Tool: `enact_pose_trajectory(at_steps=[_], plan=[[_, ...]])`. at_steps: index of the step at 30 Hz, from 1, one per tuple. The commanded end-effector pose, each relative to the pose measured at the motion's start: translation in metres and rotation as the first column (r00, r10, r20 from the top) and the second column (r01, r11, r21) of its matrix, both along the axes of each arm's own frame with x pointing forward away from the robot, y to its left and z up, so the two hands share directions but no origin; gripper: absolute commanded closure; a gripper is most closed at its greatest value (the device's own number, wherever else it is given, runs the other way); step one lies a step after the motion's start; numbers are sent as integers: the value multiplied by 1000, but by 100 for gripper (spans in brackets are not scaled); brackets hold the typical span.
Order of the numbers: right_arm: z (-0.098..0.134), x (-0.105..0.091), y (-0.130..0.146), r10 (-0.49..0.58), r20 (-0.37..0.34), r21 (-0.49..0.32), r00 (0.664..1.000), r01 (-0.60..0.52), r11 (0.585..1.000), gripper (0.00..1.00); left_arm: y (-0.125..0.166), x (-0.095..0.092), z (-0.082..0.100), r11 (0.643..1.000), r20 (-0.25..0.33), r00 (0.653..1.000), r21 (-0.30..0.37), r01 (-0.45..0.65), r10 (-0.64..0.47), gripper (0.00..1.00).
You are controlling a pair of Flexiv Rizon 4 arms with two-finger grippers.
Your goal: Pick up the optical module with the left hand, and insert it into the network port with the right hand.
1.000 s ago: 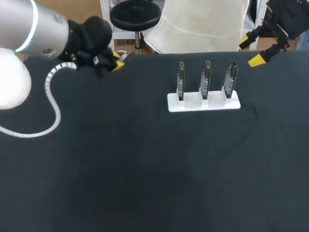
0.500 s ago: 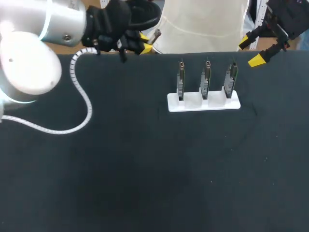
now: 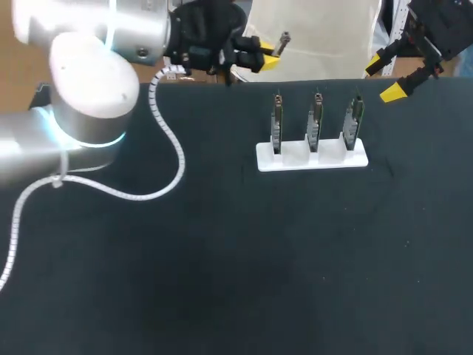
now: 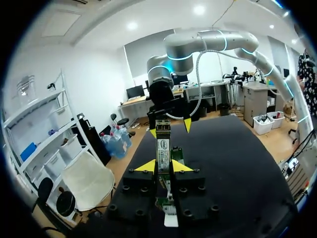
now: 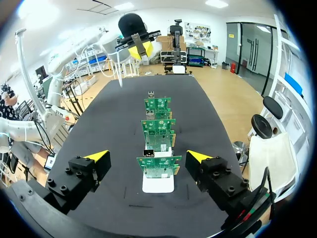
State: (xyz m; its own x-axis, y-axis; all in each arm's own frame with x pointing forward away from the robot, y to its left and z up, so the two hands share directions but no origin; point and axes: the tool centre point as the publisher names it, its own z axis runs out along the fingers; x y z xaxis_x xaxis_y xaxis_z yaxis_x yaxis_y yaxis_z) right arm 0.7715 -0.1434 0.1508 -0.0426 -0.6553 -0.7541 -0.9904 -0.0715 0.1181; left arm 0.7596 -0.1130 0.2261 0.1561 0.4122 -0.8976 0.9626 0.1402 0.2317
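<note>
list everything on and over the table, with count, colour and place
table: one, black, under everything
holder: one, white, on the table's far right part
circuit boards: three, green, upright in a row in the holder
module: one, silver, held in the air over the table's far edge, left of the boards
left gripper: one, black with yellow tips, shut on the module
right gripper: one, black with yellow tips, open, over the far right corner, nothing in it
</note>
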Motion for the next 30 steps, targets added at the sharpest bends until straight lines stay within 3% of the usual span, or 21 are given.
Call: enact_pose_trajectory(at_steps=[1, 6, 18, 30], plan=[[0, -1, 0, -2, 1, 0, 1000, 2, 1000, 0, -29, 11, -9, 997, -1, 1000, -66, 30, -30, 100], [0, -1, 0, -2, 1, 0, 1000, 2, 1000, 0, -47, 11, -10, 989, -36, 998, -144, 44, -50, 100], [0, -1, 0, -2, 1, 0, 1000, 2, 1000, 0, -91, 10, -12, 969, -59, 993, -233, 85, -102, 100], [0, -1, 0, -2, 1, 0, 1000, 2, 1000, 0, -129, 10, -20, 963, -77, 986, -239, 128, -150, 100]])
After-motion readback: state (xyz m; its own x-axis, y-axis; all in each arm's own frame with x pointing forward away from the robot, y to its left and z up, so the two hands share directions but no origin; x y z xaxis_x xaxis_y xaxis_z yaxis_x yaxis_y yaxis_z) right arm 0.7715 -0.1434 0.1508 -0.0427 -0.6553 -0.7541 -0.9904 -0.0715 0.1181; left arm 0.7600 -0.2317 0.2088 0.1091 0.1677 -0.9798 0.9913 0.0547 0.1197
